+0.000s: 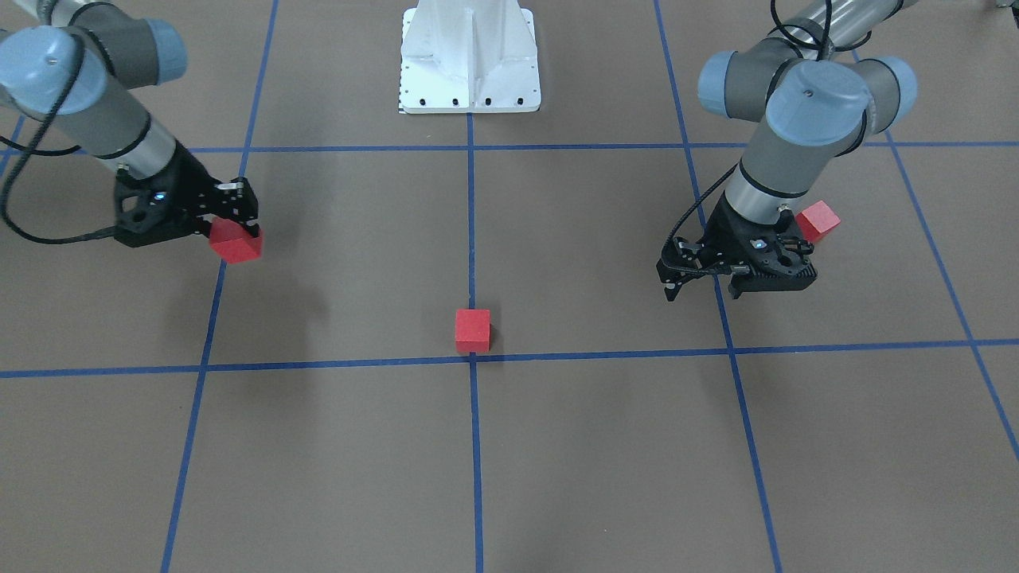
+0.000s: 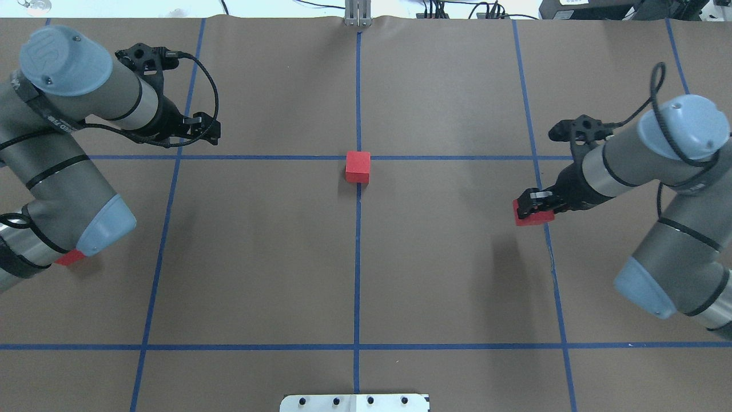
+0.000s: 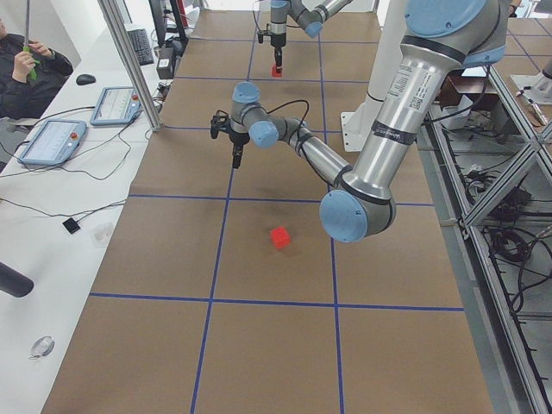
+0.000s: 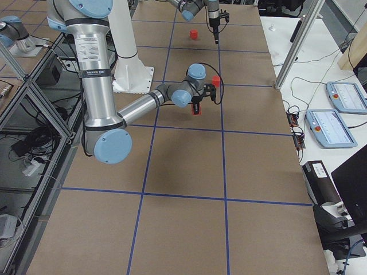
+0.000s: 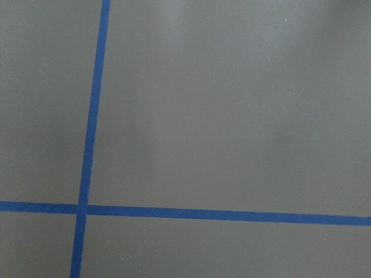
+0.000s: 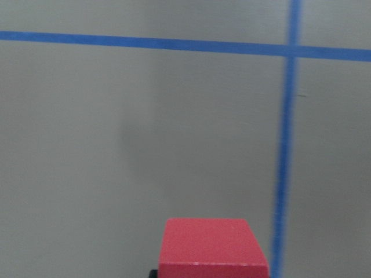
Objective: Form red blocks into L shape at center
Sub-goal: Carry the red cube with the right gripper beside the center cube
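Observation:
Three red blocks show. One red block (image 1: 473, 330) (image 2: 358, 166) lies at the centre grid crossing. My right gripper (image 1: 239, 232) (image 2: 533, 207) is shut on a second red block (image 1: 236, 243) (image 2: 532, 216) (image 6: 211, 249) and holds it above the table, off to my right of centre. A third red block (image 1: 818, 221) (image 3: 279, 237) lies on the table on my left side, half hidden under my left elbow in the overhead view (image 2: 70, 257). My left gripper (image 1: 704, 286) (image 2: 207, 129) is open and empty, above bare table, apart from every block.
Blue tape lines (image 5: 87, 145) divide the brown table into large squares. The white robot base (image 1: 470, 60) stands at the table's near-robot edge. Operator tablets (image 3: 53, 138) lie on a side bench beyond the table.

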`<state>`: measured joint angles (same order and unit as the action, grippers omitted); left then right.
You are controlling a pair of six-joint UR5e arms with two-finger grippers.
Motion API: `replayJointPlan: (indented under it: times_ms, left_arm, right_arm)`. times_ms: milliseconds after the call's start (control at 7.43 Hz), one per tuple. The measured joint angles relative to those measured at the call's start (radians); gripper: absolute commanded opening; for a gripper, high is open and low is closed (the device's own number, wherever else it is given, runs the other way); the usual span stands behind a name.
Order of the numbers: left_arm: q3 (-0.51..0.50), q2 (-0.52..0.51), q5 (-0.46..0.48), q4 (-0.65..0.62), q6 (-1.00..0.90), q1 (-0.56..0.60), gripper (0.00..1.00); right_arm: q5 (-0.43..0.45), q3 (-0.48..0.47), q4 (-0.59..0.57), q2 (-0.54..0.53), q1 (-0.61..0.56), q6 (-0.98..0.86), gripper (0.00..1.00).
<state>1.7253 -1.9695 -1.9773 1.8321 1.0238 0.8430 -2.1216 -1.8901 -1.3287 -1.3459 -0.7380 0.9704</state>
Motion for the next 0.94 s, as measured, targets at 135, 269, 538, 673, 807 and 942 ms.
replayJointPlan:
  times_ms: [135, 269, 538, 673, 807, 942]
  left_arm:
    - [0.0, 0.027, 0.0, 0.026, -0.024, 0.005, 1.0]
    - [-0.001, 0.049, 0.0, 0.04, -0.048, 0.011, 1.0]
    - [-0.001, 0.105, -0.002, 0.079, -0.11, 0.026, 1.0]
    - [-0.001, 0.129, -0.004, 0.101, -0.13, 0.031, 1.0]
    - [-0.002, 0.142, -0.005, 0.112, -0.139, 0.033, 1.0]
    - [-0.003, 0.148, -0.005, 0.117, -0.142, 0.034, 1.0]
  right_arm:
    - [0.056, 0.005, -0.147, 0.123, 0.052, 0.017, 0.0]
    - [0.114, 0.014, -0.261, 0.223, 0.098, 0.025, 0.0]
    - [0.184, 0.1, -0.331, 0.38, 0.161, 0.051, 0.0]
    - [0.212, 0.158, -0.336, 0.447, 0.183, 0.079, 0.0]
    - [0.234, 0.218, -0.329, 0.504, 0.198, 0.108, 0.0]
    - [0.244, 0.28, -0.305, 0.55, 0.207, 0.142, 0.0]
